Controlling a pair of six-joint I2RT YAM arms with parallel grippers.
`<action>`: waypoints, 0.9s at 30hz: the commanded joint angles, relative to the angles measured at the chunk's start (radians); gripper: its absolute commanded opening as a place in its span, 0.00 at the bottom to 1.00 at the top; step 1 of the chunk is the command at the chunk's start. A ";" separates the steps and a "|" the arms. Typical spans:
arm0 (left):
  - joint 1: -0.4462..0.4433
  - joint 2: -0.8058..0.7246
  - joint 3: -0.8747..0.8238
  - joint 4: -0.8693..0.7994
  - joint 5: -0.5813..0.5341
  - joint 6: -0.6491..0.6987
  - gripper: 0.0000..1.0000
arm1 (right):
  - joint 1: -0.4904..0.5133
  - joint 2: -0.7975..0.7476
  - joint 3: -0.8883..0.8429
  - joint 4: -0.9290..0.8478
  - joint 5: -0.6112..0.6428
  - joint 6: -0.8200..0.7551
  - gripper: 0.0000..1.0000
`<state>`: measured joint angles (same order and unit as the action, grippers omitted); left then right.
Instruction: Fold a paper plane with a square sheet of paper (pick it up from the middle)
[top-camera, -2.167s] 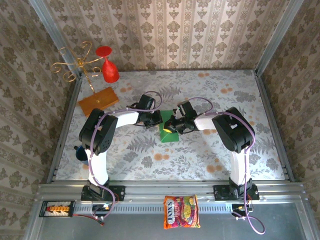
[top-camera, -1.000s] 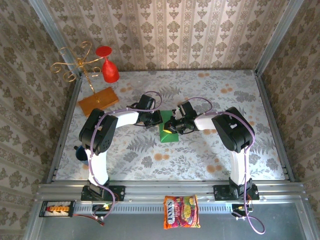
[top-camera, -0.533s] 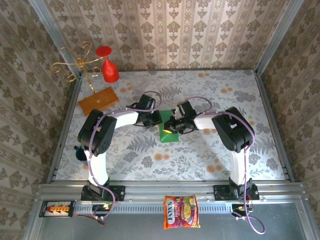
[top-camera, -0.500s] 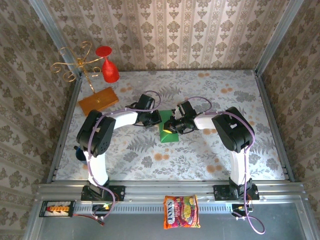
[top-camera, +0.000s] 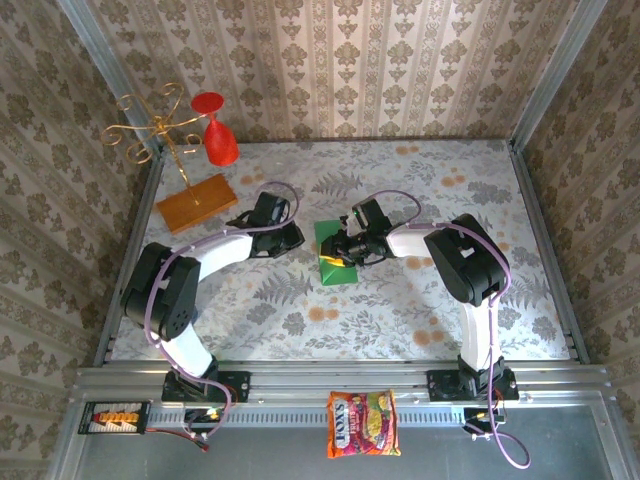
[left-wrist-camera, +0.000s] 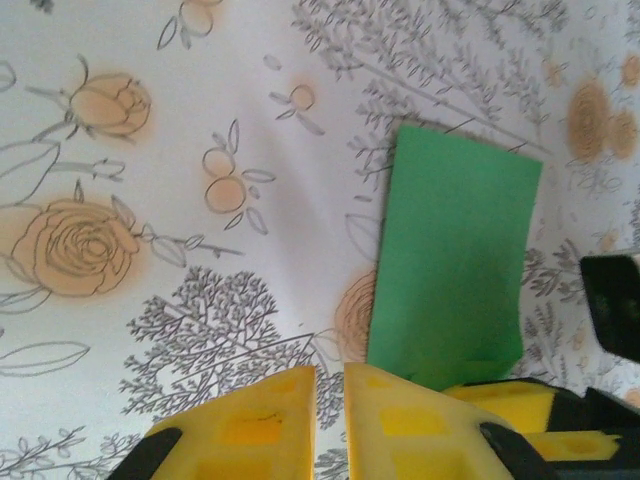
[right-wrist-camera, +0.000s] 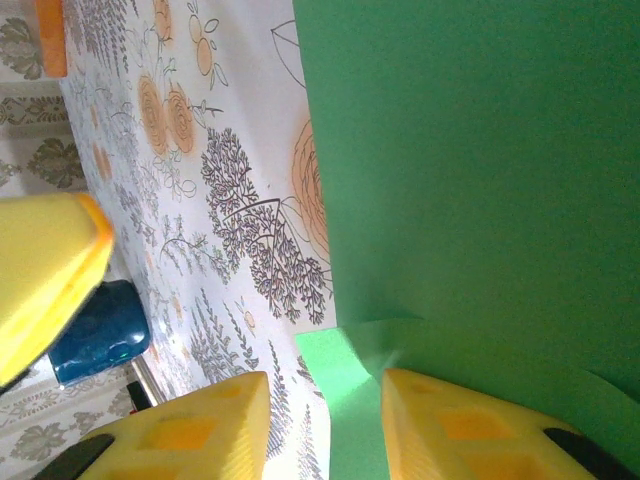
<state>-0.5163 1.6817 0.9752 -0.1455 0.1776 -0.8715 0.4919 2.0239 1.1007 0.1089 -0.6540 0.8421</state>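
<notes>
The thin bright green sheet of paper (top-camera: 327, 240) lay flat at the middle of the floral-patterned worktop (top-camera: 450, 300), folded into a narrow rectangle, no dart shape to it yet. The right tool (top-camera: 336, 259) sat right over it, reaching in from the worktop's right side, and its yellow fingers (right-wrist-camera: 470, 425) stood clearly parted. From the right wrist, one finger hung over the green and the other over bare worktop. One long edge of the paper and a paler green corner flap showed in the gap between them, and nothing was clamped there.

The left tool (top-camera: 292, 238) hovered just beside the paper's left edge, clear of it. From the left wrist, its two yellow fingers (left-wrist-camera: 250, 425) showed only a thin slit between them with bare worktop behind. It was barely open and held nothing. The right tool's yellow tip poked in at the paper's end.

Toward the far left corner, the orange-brown rectangular board (top-camera: 196, 200) lay well apart from the action. A red cone-shaped glass (top-camera: 217, 140) stood beyond it.
</notes>
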 joint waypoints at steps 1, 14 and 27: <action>-0.012 -0.033 -0.018 0.007 0.003 -0.014 0.14 | 0.000 0.052 -0.026 -0.163 0.139 -0.023 0.35; -0.088 0.055 0.001 0.096 0.110 -0.010 0.00 | 0.011 0.052 -0.001 -0.259 0.225 -0.067 0.07; -0.123 0.154 0.060 0.054 0.102 0.013 0.00 | 0.015 0.063 0.007 -0.274 0.231 -0.057 0.00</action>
<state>-0.6346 1.8210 1.0035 -0.0807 0.2874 -0.8757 0.5076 2.0247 1.1328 -0.0086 -0.5411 0.7944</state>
